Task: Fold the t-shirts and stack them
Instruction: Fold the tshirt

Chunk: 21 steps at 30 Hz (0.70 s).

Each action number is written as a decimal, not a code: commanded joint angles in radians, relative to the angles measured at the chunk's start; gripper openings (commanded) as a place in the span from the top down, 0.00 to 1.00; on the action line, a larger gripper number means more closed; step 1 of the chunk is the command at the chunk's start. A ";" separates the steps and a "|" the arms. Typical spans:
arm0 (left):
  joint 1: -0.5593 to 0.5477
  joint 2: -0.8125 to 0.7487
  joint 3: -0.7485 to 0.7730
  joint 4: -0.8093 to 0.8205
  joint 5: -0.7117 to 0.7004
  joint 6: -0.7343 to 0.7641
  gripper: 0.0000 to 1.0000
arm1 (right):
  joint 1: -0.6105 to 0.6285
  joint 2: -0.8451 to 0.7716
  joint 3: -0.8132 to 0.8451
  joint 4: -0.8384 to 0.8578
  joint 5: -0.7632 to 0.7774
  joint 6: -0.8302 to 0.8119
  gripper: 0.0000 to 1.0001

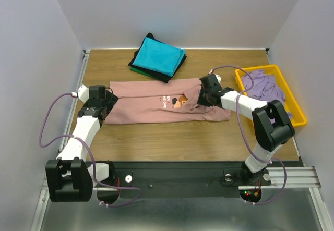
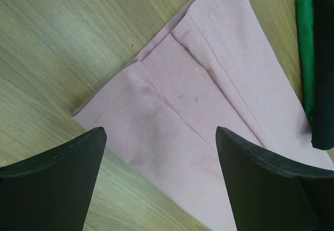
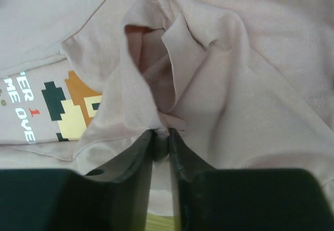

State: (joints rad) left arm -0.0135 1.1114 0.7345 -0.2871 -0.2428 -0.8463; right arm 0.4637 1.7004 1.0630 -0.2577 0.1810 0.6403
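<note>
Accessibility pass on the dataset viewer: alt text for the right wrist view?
The fingers of the right gripper are shut on a raised fold of the dusty-pink t-shirt, which fills the frame. Its pixel-art chest print shows at the left edge.

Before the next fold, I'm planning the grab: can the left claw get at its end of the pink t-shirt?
Probably yes. The left claw hangs open right over that end of the pink t-shirt, with nothing lying on the cloth there; the folded stack sits off to one side.
</note>
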 commanded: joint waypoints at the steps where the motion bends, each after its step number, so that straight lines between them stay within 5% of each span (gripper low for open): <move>1: 0.000 0.011 -0.004 0.017 0.000 0.019 0.02 | -0.010 0.002 0.005 0.094 -0.002 0.029 0.81; 5: 0.000 0.022 -0.001 0.019 0.000 0.021 0.02 | -0.010 -0.008 0.015 0.107 -0.006 0.019 0.96; 10: 0.000 0.027 -0.001 0.025 0.002 0.024 0.02 | -0.010 0.013 0.095 0.113 -0.053 -0.056 0.99; 19: 0.000 0.062 0.012 0.025 0.008 0.035 0.02 | -0.008 0.180 0.284 0.078 -0.109 -0.154 0.94; 21: 0.000 0.068 0.017 0.022 0.011 0.038 0.02 | -0.010 0.212 0.311 0.072 -0.129 -0.160 0.81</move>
State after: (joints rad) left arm -0.0135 1.1709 0.7345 -0.2768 -0.2348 -0.8326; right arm 0.4583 1.8736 1.3018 -0.1947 0.0883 0.5243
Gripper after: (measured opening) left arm 0.982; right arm 0.076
